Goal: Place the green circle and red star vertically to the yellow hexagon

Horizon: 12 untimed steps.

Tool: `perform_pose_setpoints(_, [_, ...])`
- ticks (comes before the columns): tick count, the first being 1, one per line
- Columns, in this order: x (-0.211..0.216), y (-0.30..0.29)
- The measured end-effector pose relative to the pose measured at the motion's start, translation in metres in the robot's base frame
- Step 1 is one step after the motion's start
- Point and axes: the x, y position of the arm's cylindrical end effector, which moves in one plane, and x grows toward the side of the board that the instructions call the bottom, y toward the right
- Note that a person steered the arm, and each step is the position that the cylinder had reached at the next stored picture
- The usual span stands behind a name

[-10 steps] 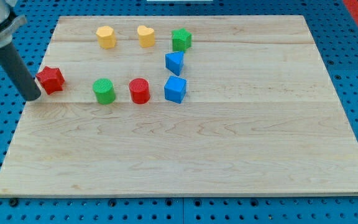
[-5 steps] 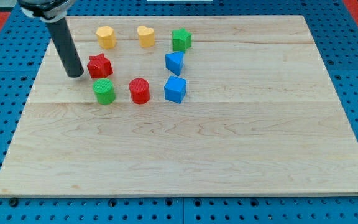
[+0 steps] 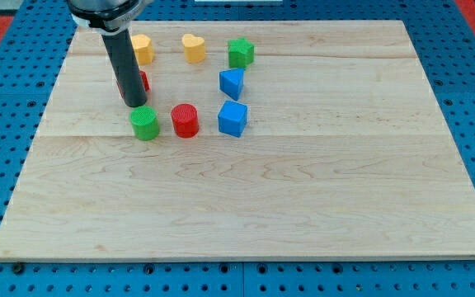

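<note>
The yellow hexagon (image 3: 143, 49) sits near the view's top left of the wooden board. The red star (image 3: 143, 81) lies just below it, mostly hidden behind my rod. The green circle (image 3: 145, 124) lies below the red star. My tip (image 3: 133, 104) rests between the red star and the green circle, just above the green circle's left edge and touching or nearly touching both.
A yellow heart (image 3: 193, 48) and a green star (image 3: 240, 53) lie to the right of the hexagon. A blue triangular block (image 3: 232, 83) and a blue cube (image 3: 232, 118) stand below the green star. A red cylinder (image 3: 185, 120) lies right of the green circle.
My tip pushed the red star rightward from the board's left edge to under the yellow hexagon. The green circle has shifted slightly right and down.
</note>
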Motion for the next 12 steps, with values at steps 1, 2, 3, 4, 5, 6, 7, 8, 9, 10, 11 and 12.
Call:
perform_pose_setpoints(1, [0.037,-0.011])
perform_pose_setpoints(2, [0.105,-0.008])
perform_pose_setpoints(3, [0.141,0.0])
perform_pose_setpoints(4, [0.135,0.057])
perform_pose_setpoints(5, [0.101,0.044])
perform_pose_setpoints(6, [0.093,0.017])
perform_pose_setpoints(7, [0.093,-0.007])
perform_pose_setpoints(8, [0.105,-0.005])
perform_pose_setpoints(9, [0.113,0.049])
perform_pose_setpoints(10, [0.094,0.056])
perform_pose_setpoints(11, [0.075,0.033])
perform_pose_setpoints(12, [0.071,0.009])
